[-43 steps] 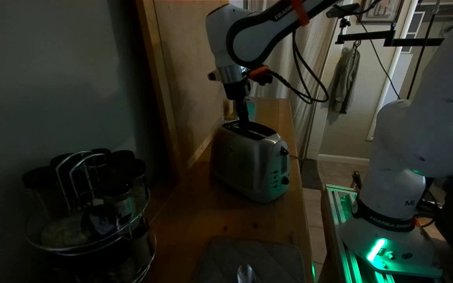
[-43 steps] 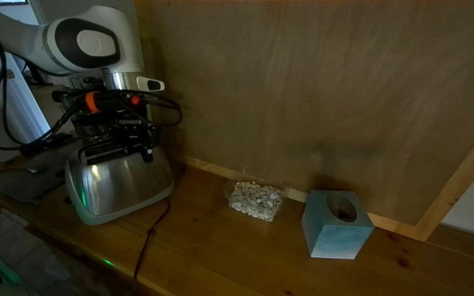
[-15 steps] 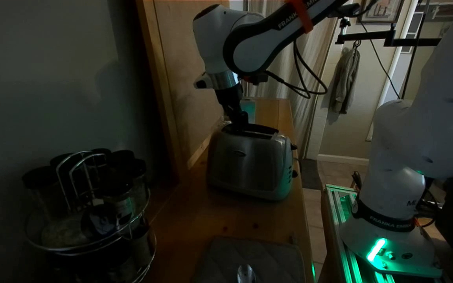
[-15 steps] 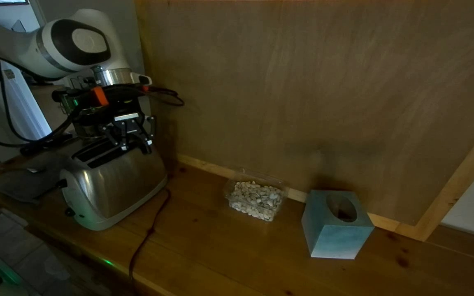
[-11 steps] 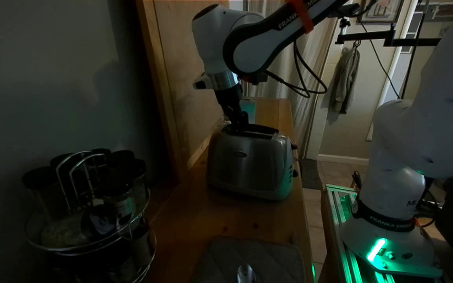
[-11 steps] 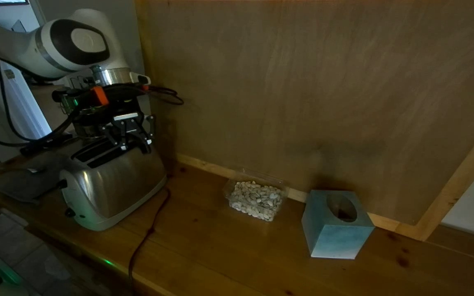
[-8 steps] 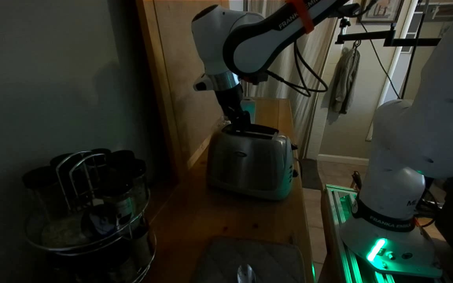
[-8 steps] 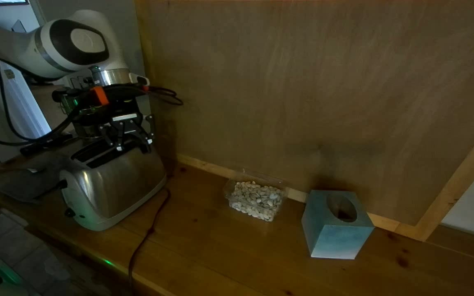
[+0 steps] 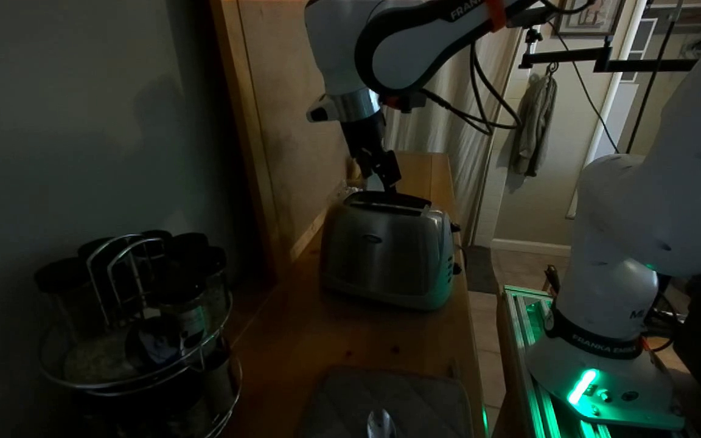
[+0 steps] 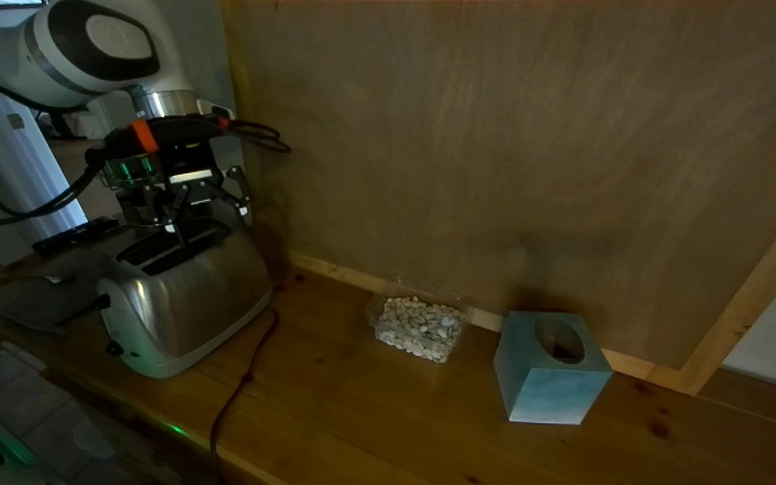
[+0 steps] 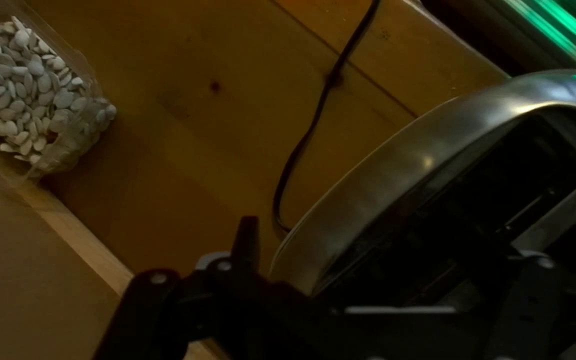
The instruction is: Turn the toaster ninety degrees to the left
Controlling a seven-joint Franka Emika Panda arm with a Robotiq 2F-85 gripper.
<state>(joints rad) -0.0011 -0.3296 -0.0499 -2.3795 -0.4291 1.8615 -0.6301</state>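
Note:
The silver toaster (image 9: 381,255) stands upright on the wooden counter. In an exterior view its long logo side shows and its knobs point to the right. In the view with the wall panel, the toaster (image 10: 189,303) has its knobbed end at the left. My gripper (image 10: 211,225) hangs just above the dark top slots, jaws spread wide with nothing held. In the wrist view one finger (image 11: 249,240) is beside the rounded metal edge of the toaster (image 11: 378,190). The opposite finger is hard to make out against the dark slots.
A power cord (image 10: 245,380) runs over the counter from the toaster. Beyond it are a clear box of pale seeds (image 10: 420,327) and a blue tissue box (image 10: 553,367). A spice rack (image 9: 143,383), a grey pad (image 9: 350,404) and a wooden wall panel (image 10: 529,135) also stand nearby.
The toaster turned between the oldest frames and one second ago, its knobbed end swinging to the right in the view with the spice rack. Since half a second ago the gripper has risen from the slots and spread wider.

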